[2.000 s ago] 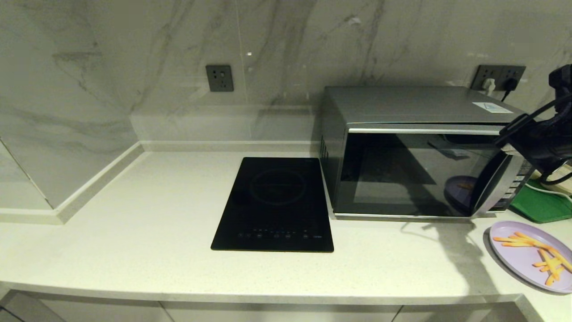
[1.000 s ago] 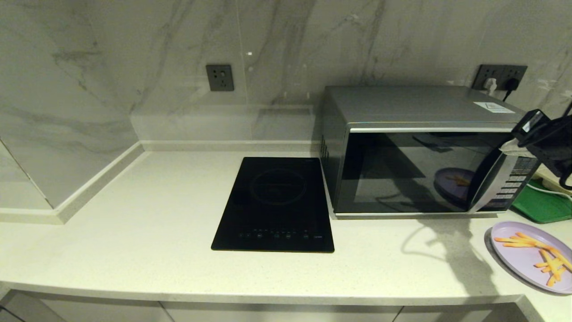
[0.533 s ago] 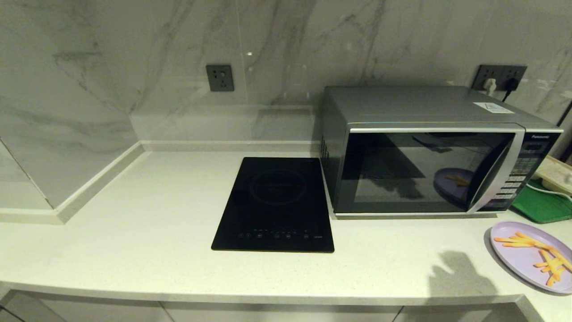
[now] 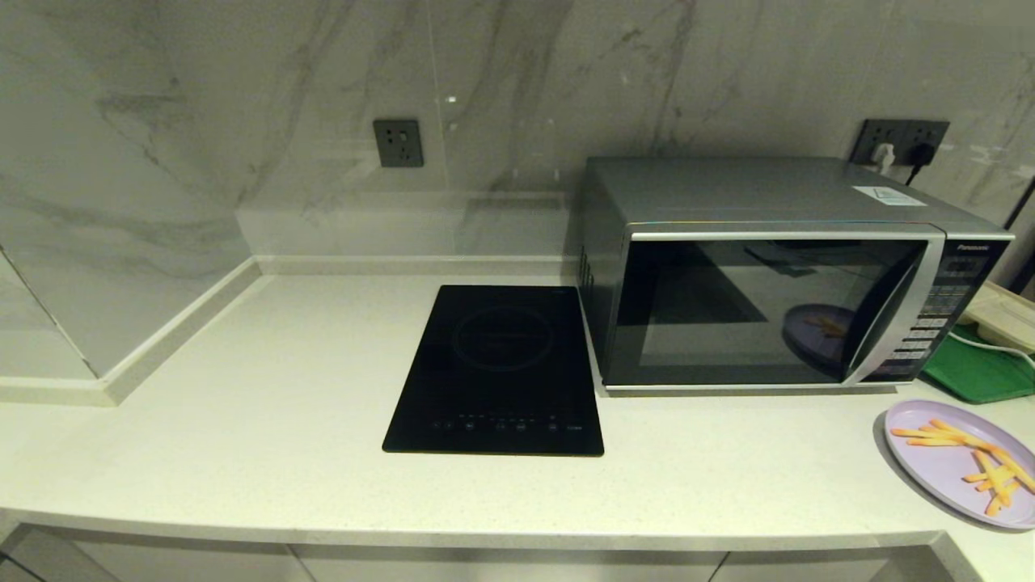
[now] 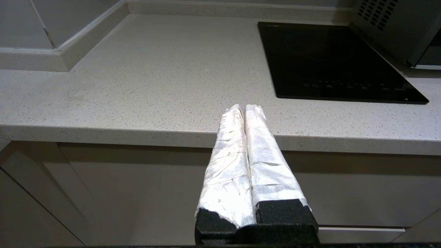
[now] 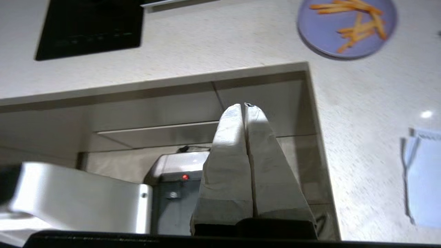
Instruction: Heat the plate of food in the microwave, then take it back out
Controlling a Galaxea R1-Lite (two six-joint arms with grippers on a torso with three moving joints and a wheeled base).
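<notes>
The lilac plate of food (image 4: 958,462) with orange fries lies on the counter at the front right, before the microwave's right end; it also shows as the plate of food (image 6: 346,26) in the right wrist view. The silver-grey microwave (image 4: 776,275) stands at the back right with its dark glass door closed. Neither arm shows in the head view. My left gripper (image 5: 244,109) hangs shut and empty by the counter's front edge. My right gripper (image 6: 243,107) is shut and empty, pulled back off the counter's front corner over the cabinets.
A flat black cooktop (image 4: 499,368) lies left of the microwave. A green tray (image 4: 978,368) sits to the microwave's right with a white cord over it. The counter edge (image 4: 485,533) runs along the front. A pale sheet (image 6: 423,175) lies on the side counter.
My right arm drew back from the microwave's door handle and left the head view. The door swung from slightly ajar to closed. The plate stayed put.
</notes>
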